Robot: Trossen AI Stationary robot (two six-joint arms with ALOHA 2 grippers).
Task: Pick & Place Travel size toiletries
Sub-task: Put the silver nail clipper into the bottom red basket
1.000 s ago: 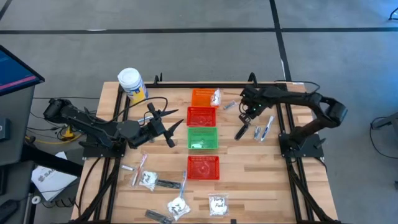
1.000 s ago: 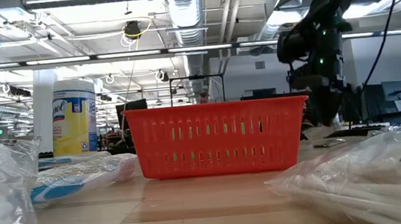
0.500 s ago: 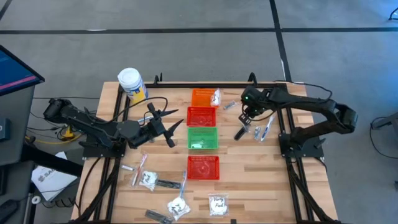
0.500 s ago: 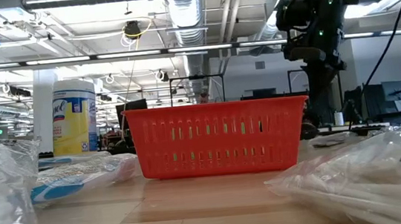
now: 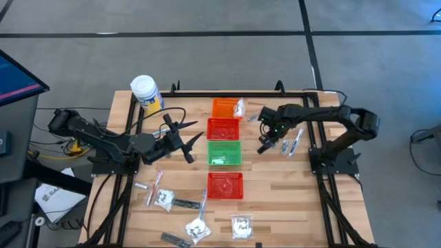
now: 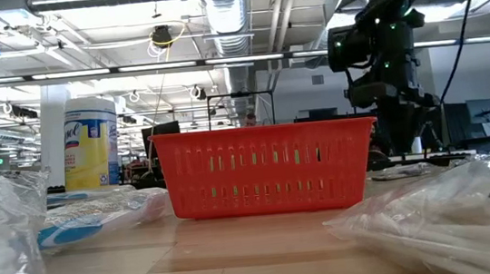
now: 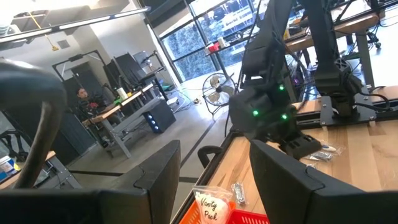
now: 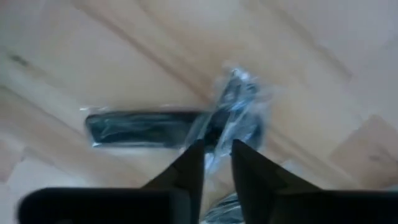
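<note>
Lower center of the high view, sachets (image 5: 198,229) lie on the desk (image 5: 275,200). Mid-left, the left gripper (image 5: 185,140) waits, jaws apart. Right of center, the right gripper (image 5: 265,144) hangs over a dark strip (image 8: 142,129) and crinkled packet (image 8: 233,106), jaws slightly parted, holding nothing.

Evenly and brightly lit from above in the high view, with only soft, short shadows on the worktop (image 5: 275,186). Backlit in the low view by ceiling lamps (image 6: 161,36), near sachets (image 6: 444,212) out of focus. Daylight glare through windows (image 7: 211,28) in the left wrist view. Heavily blurred in the right wrist view, dark strip (image 8: 140,129) smeared.
</note>
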